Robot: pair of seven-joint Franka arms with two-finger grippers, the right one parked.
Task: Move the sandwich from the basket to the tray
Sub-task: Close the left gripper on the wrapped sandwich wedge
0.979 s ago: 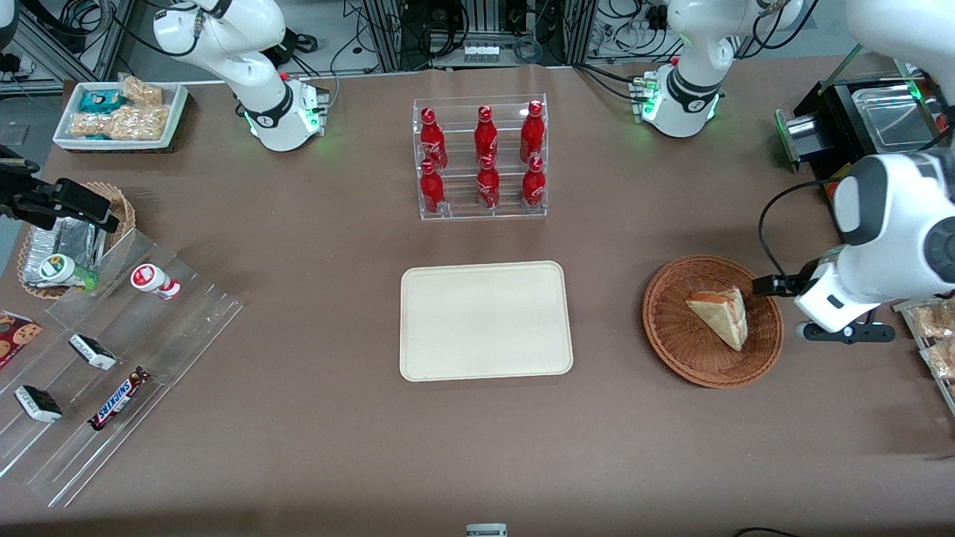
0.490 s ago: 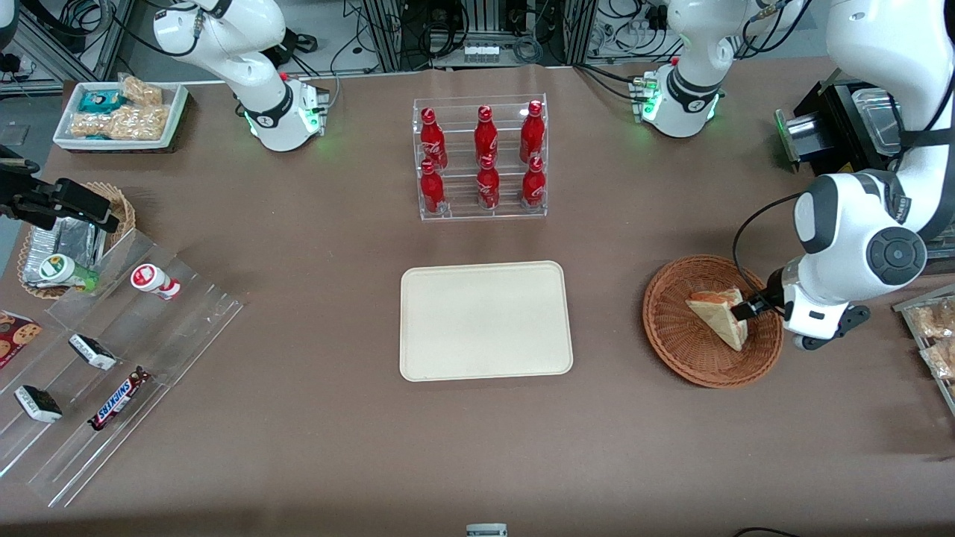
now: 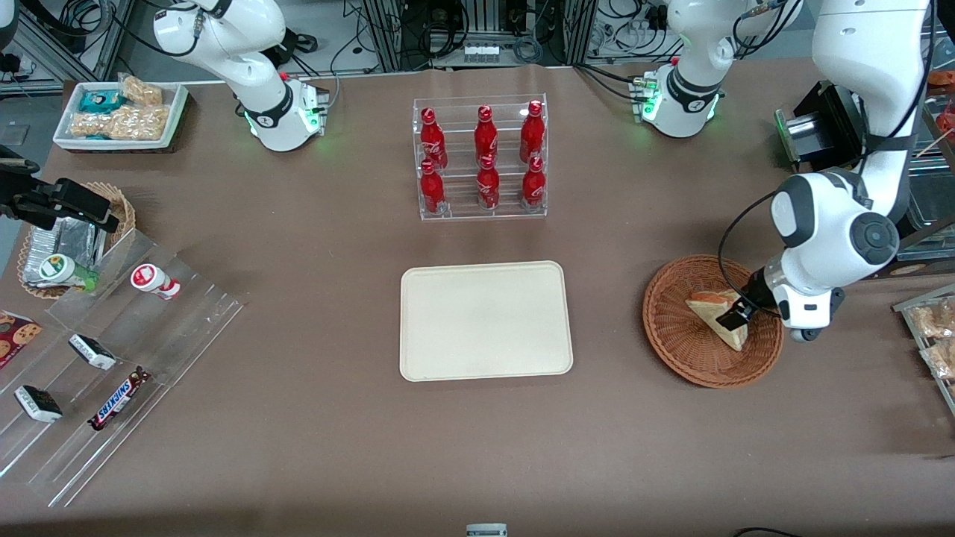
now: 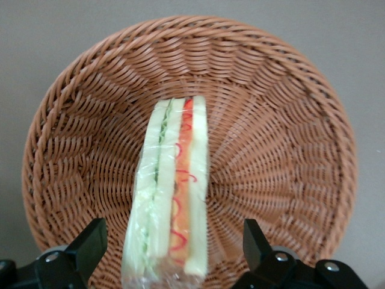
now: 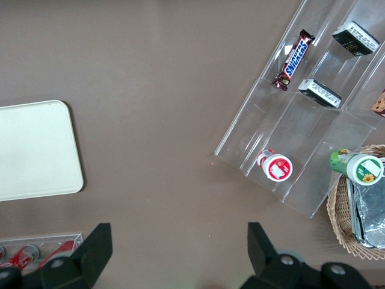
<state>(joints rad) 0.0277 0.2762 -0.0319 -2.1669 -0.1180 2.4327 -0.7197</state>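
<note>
The sandwich (image 3: pixel 709 309), a wrapped white-bread wedge with red and green filling, lies in the round reddish-brown basket (image 3: pixel 671 350) toward the working arm's end of the table. My gripper (image 3: pixel 735 312) is low over the basket at the wide end of the wedge. In the left wrist view the sandwich (image 4: pixel 174 198) stands on edge between the two black fingers (image 4: pixel 91 241), and the gripper (image 4: pixel 171 236) is open, with a gap on each side of the bread. The basket (image 4: pixel 289 120) weave fills that view. The cream tray (image 3: pixel 485 321) lies bare at mid-table.
A clear rack of red bottles (image 3: pixel 481 160) stands farther from the front camera than the tray. A stepped acrylic display with snacks (image 3: pixel 112 358) sits toward the parked arm's end. Bagged snacks (image 3: pixel 932 328) lie beside the basket at the table's edge.
The gripper has come down from above the basket's rim, and now straddles the sandwich's wide end. The sandwich has not moved.
</note>
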